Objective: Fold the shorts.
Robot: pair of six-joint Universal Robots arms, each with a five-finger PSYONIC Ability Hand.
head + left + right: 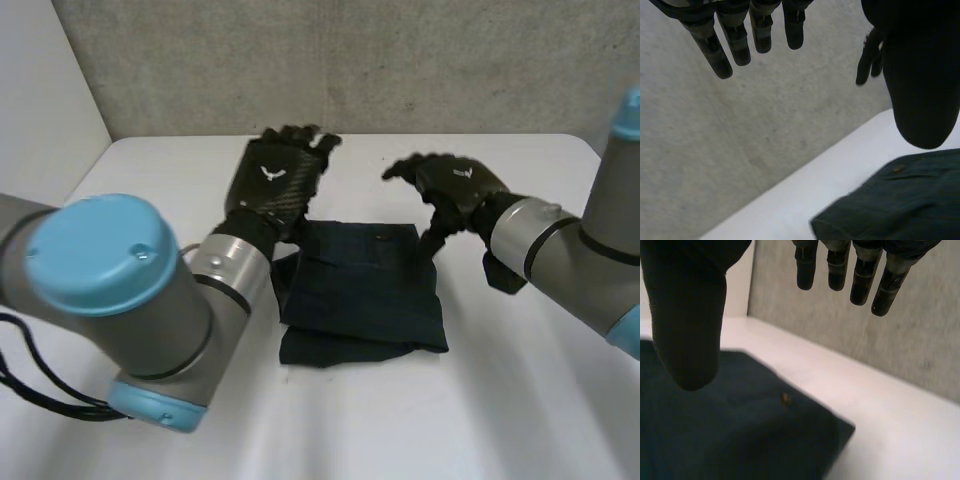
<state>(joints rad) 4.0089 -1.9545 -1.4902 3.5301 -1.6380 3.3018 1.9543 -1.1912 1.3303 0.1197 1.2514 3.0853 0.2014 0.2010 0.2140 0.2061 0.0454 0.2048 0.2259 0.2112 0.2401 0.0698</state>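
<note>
Shorts point(365, 290) on table point(520, 400); left hand point(275, 180), right hand point(455, 185) empty above.

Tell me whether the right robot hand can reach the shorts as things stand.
Probably yes: the right robot hand hovers open over the far right corner of the shorts, with nothing between them.

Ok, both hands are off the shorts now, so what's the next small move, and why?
Probably lower both hands onto the far corners of the shorts to pinch them for another fold. The left hand and right hand hover open and empty above that edge, and the near edge looks uneven.
</note>
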